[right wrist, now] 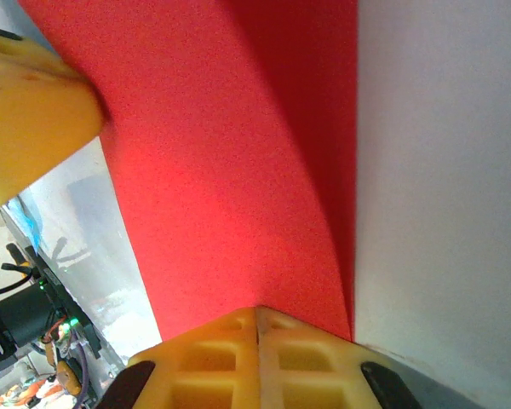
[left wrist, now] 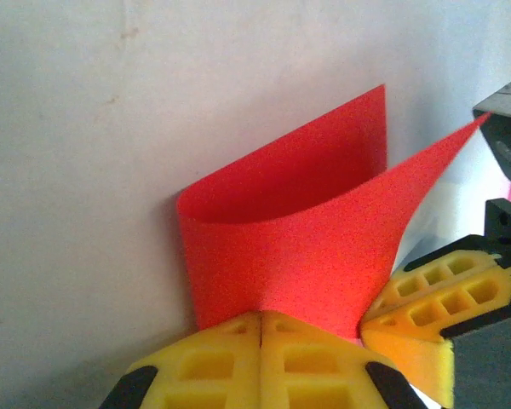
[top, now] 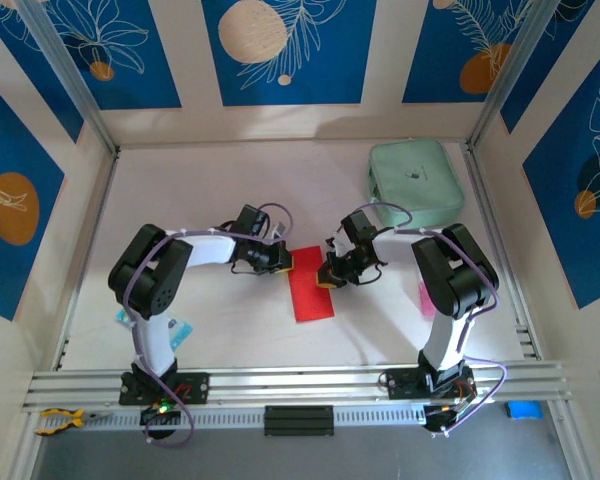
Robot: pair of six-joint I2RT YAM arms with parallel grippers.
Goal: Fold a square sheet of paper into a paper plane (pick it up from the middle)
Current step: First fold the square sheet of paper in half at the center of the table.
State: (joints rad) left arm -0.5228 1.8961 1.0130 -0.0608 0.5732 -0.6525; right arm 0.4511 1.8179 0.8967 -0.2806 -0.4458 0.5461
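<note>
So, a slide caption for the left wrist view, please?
Left fingers and right fingers pinch the curled square sheet of paper.

Red paper sheet (top: 310,288) curled up, table center.

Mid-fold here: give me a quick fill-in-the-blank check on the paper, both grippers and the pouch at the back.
1. The square sheet of paper is bright ____.
2. The left gripper is ____ on the sheet's edge.
3. The right gripper is shut on the same ____.
4. The mint-green pouch lies at the far ____ corner of the table.
Missing words: red; shut; sheet; right.
</note>
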